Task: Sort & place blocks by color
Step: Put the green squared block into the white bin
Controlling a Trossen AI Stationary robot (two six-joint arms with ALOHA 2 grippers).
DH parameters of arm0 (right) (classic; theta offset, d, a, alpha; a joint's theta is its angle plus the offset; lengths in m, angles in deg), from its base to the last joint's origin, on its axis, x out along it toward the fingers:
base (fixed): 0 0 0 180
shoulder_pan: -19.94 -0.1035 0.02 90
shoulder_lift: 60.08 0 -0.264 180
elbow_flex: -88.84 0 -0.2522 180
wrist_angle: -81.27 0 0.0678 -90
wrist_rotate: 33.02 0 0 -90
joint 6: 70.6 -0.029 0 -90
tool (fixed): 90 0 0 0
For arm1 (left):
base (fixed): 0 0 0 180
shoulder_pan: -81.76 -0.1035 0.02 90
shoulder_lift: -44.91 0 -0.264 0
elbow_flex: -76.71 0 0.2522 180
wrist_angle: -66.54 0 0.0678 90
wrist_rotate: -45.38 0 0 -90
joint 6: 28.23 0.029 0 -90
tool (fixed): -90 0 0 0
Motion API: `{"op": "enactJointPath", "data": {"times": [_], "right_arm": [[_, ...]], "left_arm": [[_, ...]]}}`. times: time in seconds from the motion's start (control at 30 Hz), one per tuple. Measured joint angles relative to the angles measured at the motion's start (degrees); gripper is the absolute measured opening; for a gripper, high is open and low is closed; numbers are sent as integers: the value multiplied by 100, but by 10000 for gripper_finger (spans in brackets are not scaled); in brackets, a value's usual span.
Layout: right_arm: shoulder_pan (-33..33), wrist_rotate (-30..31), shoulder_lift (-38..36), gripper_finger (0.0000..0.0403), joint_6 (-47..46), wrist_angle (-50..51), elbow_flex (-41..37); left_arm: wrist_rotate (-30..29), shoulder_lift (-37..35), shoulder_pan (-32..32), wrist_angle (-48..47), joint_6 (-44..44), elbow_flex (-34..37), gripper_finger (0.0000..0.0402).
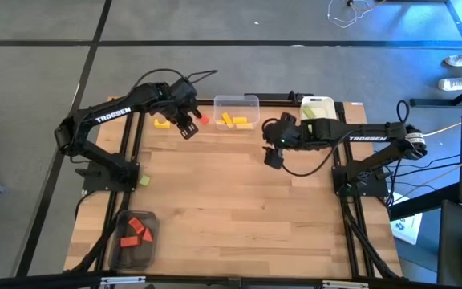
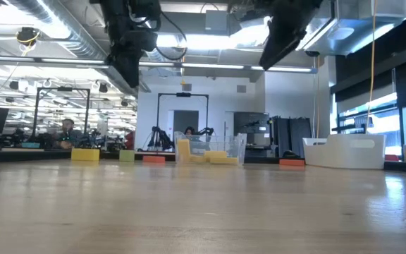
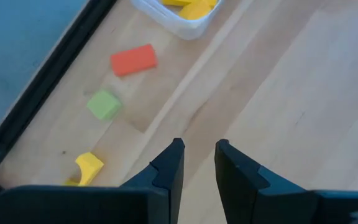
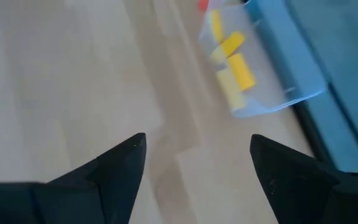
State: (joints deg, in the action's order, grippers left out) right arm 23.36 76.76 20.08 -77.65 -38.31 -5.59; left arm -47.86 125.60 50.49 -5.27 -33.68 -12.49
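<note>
Three loose blocks lie on the table near its far left edge: a red bar (image 3: 133, 60), a light green cube (image 3: 103, 104) and a yellow arch (image 3: 89, 167). Other yellow blocks (image 4: 234, 65) lie in a clear container (image 1: 237, 111) at the far middle. My left gripper (image 1: 188, 130) hangs above the table beside the loose blocks. Its fingers (image 3: 199, 149) stand a narrow gap apart with nothing between them. My right gripper (image 1: 273, 159) hovers to the right of that container, wide open (image 4: 197, 146) and empty.
A dark grey container with red blocks (image 1: 135, 234) stands at the near left corner. A white container (image 1: 318, 107) stands at the far right. Another green block (image 1: 143, 181) lies at the left edge, and a red block (image 2: 291, 162) lies near the far edge. The table's middle is bare wood.
</note>
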Motion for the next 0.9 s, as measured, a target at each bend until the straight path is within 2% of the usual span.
{"op": "enactJointPath", "data": {"times": [0.2, 0.53, 0.7, 0.9], "right_arm": [[6, 202, 0, 289, -3, -481, 0], [6, -314, 0, 289, -2, -743, 0], [6, -344, 0, 289, -3, -746, 0], [6, -344, 0, 289, -2, -747, 0]], "left_arm": [[19, 0, -2, 4, 0, 0, 80], [-5, 0, 5, 33, 2, 0, 80], [-26, 0, 5, 20, -13, 0, 80], [-630, 0, 5, 0, -19, 0, 80]]}}
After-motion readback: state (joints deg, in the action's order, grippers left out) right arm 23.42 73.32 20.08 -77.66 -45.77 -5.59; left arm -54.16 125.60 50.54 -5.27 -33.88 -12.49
